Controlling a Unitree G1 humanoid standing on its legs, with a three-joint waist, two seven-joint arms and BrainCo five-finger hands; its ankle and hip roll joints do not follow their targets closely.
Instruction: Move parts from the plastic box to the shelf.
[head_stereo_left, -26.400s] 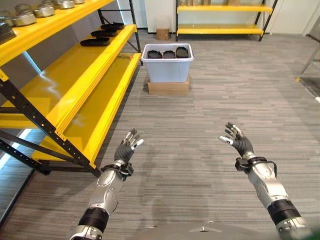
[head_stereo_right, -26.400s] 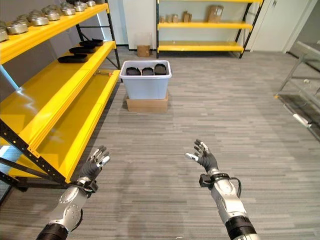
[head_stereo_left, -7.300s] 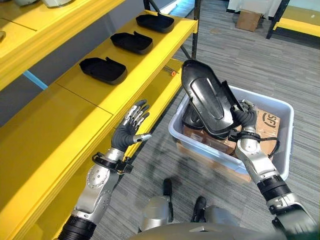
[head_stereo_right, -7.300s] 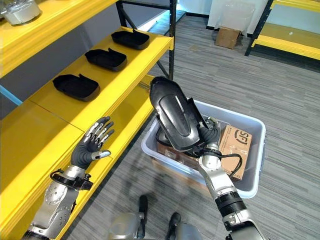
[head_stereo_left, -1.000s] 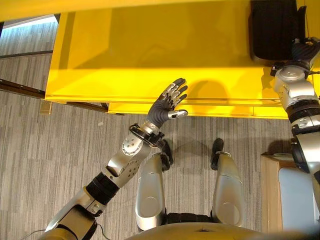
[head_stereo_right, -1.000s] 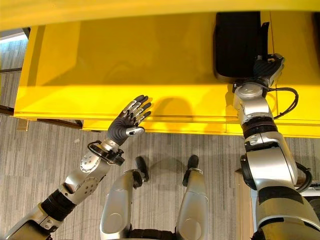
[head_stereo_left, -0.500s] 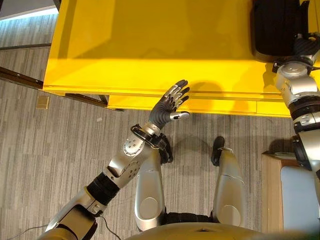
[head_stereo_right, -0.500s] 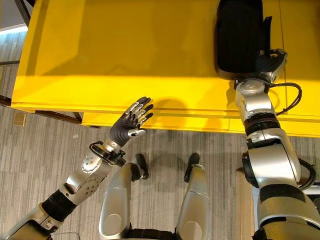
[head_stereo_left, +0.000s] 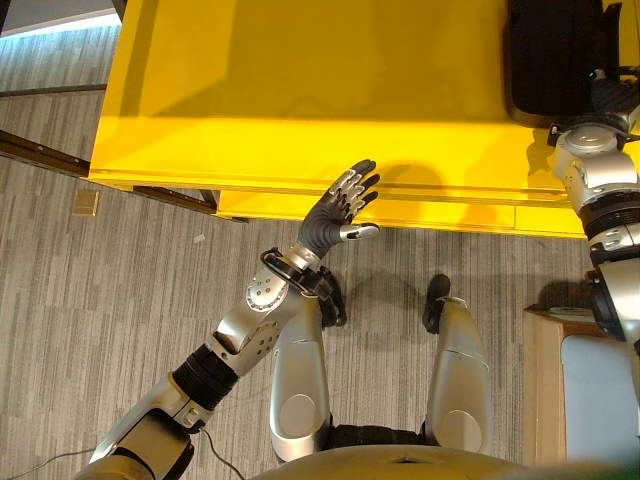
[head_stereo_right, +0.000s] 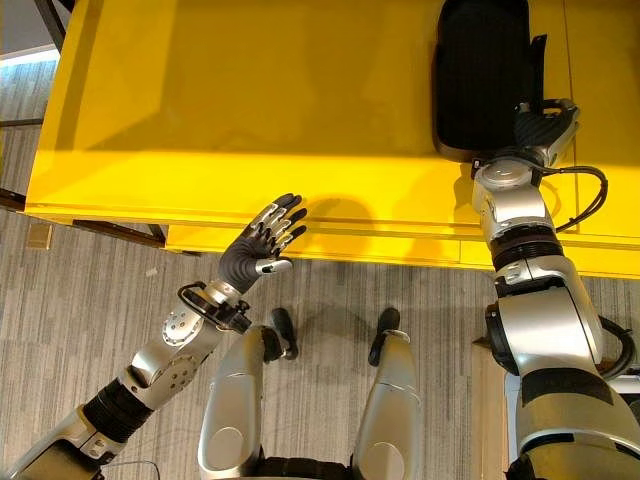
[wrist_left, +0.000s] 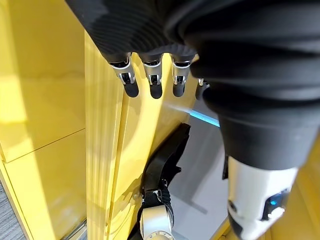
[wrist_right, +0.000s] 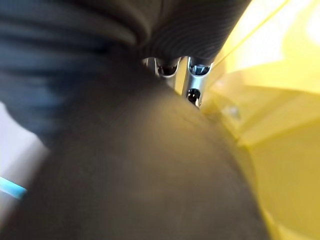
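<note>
Since half a second ago almost nothing has shifted: my right hand (head_stereo_right: 540, 128) still sits at the near right corner of the black moulded plastic part (head_stereo_right: 482, 75), which lies flat on the glossy yellow metal shelf (head_stereo_right: 250, 90). I cannot tell whether those fingers clamp the part or merely touch it; my right wrist view gives a dark blurred mass with two silver fingers (wrist_right: 197, 80) against yellow. My left hand (head_stereo_left: 335, 212) hovers by the shelf's front edge, fingers straight and spread, holding nothing. Its wrist view looks along the ribbed shelf lip to the part's curved edge. At the right, the head views catch a corner of the pale plastic box (head_stereo_left: 600, 385) on a brown cardboard box.
</note>
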